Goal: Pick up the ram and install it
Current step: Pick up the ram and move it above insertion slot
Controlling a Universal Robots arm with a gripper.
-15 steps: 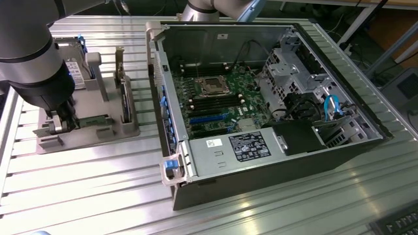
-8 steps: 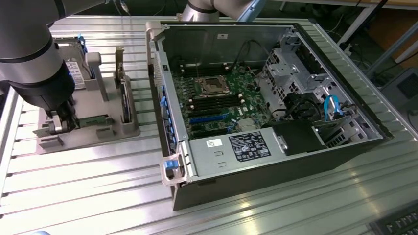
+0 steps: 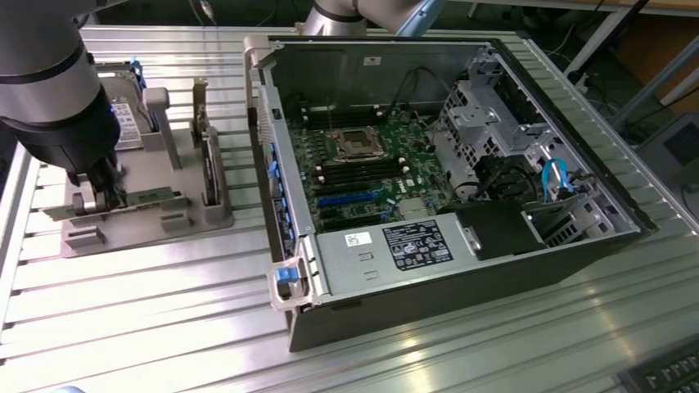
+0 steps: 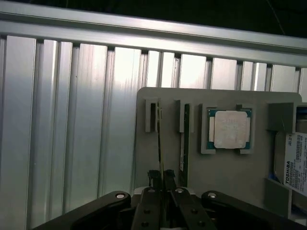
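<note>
ram [image 4: 160,139] on edge, long axis along holder [image 4: 230,177] slot | gripper [image 4: 161,179] pinches it | parallel thin board [image 4: 183,139] just beside, processor [image 4: 231,129] beyond

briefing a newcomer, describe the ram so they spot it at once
On the exterior view's left of the open computer case sits a grey tray. The ram stands on edge there, clamped by the gripper. It is a long, thin green strip, lower than the tall dark card beside it, unlike the square silver chip.
</note>
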